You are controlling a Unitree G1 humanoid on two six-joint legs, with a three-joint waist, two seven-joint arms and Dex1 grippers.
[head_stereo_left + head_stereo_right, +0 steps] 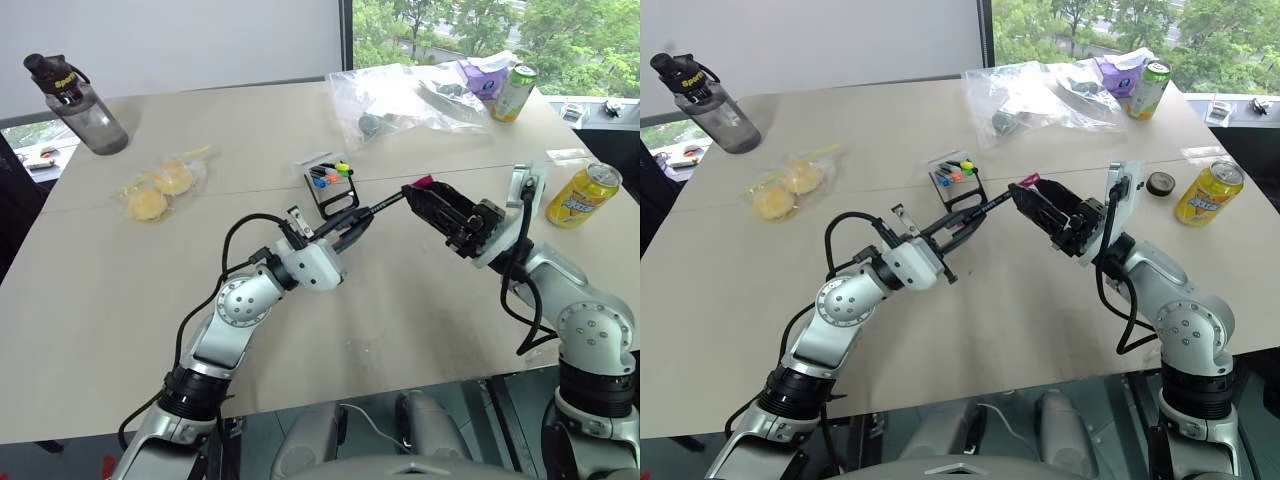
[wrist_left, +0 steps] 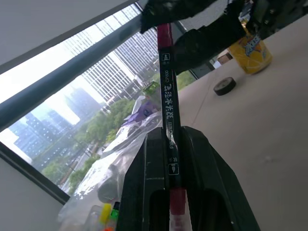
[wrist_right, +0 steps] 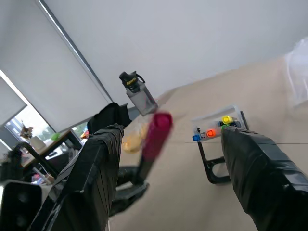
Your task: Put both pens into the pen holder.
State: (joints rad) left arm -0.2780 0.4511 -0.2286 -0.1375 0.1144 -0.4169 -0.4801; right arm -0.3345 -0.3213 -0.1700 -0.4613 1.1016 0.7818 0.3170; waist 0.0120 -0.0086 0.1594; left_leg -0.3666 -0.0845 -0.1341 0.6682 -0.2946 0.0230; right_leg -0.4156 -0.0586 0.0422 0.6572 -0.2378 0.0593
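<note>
Left fingers point(image 2: 144, 183): clamped tight on the pen point(image 1: 385, 205), lower centre of the head view, raised above the surface point(image 1: 100, 290).
Pen: slanting up toward the right, magenta cap point(image 3: 156, 132) at the far tip, between the right fingers.
Right fingers point(image 3: 262, 168): spread apart either side of the cap, not gripping it.
Holder point(image 1: 330, 185): centre of frame, just behind the left fingers, on the surface, coloured markers point(image 1: 335, 172) inside.
Second pen: not made out.

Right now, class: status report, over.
Left gripper shut on pen. Right gripper open around its magenta cap. Holder behind, unobstructed.
</note>
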